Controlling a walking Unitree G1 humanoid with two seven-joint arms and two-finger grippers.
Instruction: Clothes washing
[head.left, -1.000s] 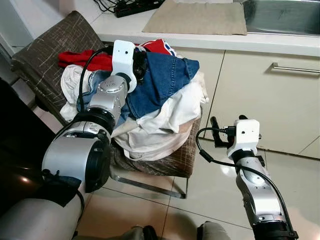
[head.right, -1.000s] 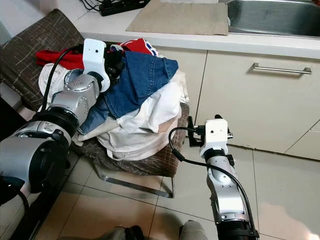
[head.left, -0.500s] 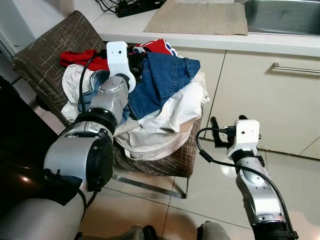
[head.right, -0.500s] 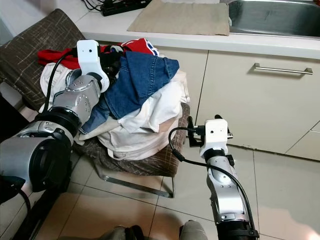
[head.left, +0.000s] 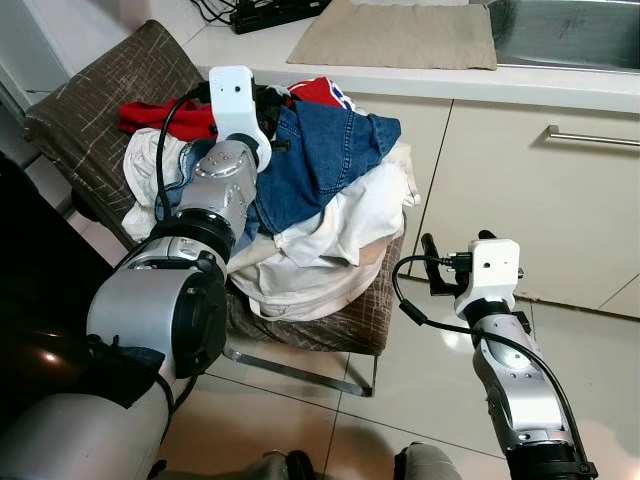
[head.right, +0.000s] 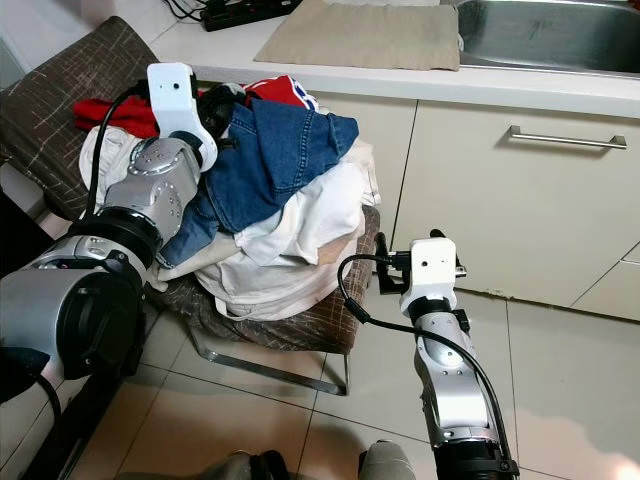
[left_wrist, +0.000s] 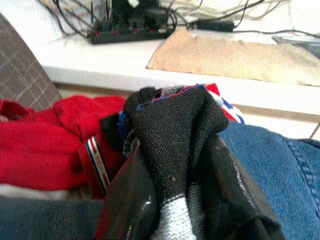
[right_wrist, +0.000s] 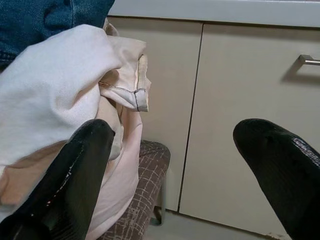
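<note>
My left claw is at the top of the clothes pile on the chair, upper left of frame, pinched closed on a black garment beside the jeans and red clothes. My right claw hangs wide apart, holding nothing, lower right by the cabinet door.

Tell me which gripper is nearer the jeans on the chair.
Left. The left gripper is at the top of the pile, against the jeans, pinching dark cloth. The right gripper hangs open beside the chair, below them.
</note>
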